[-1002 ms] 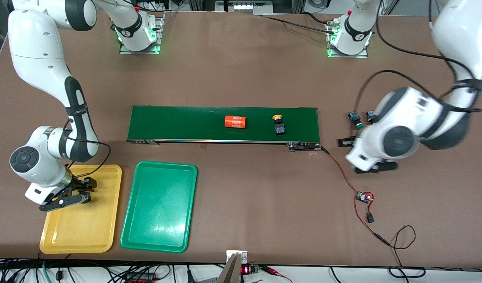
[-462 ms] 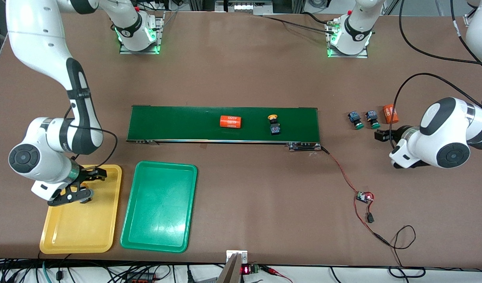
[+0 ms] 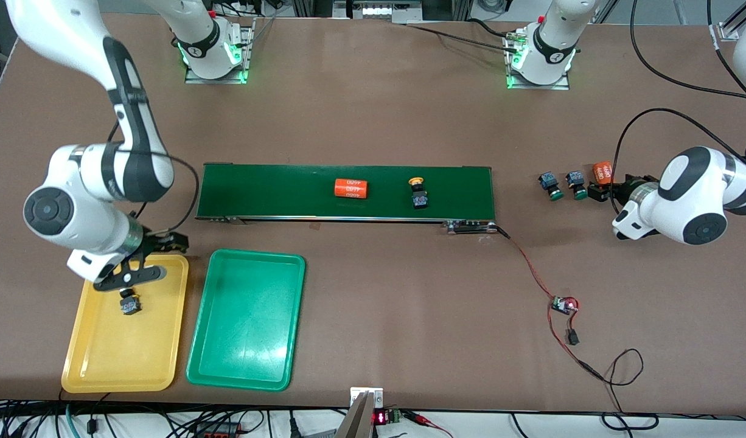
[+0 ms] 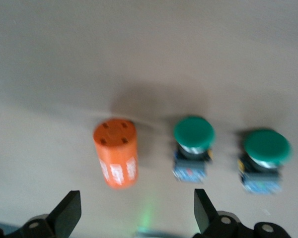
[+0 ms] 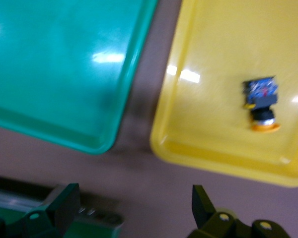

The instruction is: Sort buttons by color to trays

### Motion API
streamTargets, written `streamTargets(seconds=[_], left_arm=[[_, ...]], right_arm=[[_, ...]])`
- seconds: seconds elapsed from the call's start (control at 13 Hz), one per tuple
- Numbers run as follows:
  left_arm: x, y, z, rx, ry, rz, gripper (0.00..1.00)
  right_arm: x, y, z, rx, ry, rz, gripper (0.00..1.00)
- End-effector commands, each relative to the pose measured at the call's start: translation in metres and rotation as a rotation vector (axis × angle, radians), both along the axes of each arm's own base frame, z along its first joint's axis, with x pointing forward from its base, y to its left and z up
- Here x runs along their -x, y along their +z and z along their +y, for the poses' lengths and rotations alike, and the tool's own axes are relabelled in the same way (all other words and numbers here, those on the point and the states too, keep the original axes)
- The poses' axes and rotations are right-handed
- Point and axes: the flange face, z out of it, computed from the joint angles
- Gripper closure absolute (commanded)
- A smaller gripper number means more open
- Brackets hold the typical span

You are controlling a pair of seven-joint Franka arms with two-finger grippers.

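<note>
Both sets of fingers stand spread wide with nothing between them: the right gripper (image 3: 149, 258) hangs over the yellow tray's edge nearest the belt, and the left gripper (image 3: 605, 188) sits low at the left arm's end of the table, just beside a loose orange cylinder (image 3: 602, 173).

The brown table (image 3: 373, 109) carries a long dark-green belt (image 3: 275, 188) across its middle. Nearer the front camera, toward the right arm's end, lie the green tray (image 3: 246, 319) and the yellow tray (image 3: 126, 359) side by side.

On the belt rest a second orange cylinder (image 3: 351, 188) and a yellow-capped button (image 3: 418, 193), apart from each other. Another yellow-capped button (image 3: 129, 302) lies on its side in the yellow tray. Two green-capped buttons (image 3: 549, 185) (image 3: 576, 184) sit close together on the table, between the belt's end and the left gripper.
</note>
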Motion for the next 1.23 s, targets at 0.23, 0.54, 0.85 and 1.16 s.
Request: streamTargets(seconds=[0.23, 0.54, 0.85, 1.16], left_arm=[[0.027, -0.034, 0.029, 0.039, -0.084, -0.094, 0.00], [0.035, -0.052, 0.042, 0.082, -0.094, -0.073, 0.45], [0.022, -0.037, 0.042, 0.074, -0.080, -0.076, 0.77], [-0.028, 0.045, -0.008, 0.082, -0.145, -0.146, 0.77]], right_arm=[[0.060, 0.058, 0.074, -0.042, -0.064, 0.043, 0.00], [0.090, 0.065, 0.145, -0.055, -0.124, 0.044, 0.00], [0.113, 0.063, 0.212, -0.072, -0.176, 0.006, 0.00], [0.154, 0.026, 0.266, -0.090, -0.159, -0.034, 0.00]])
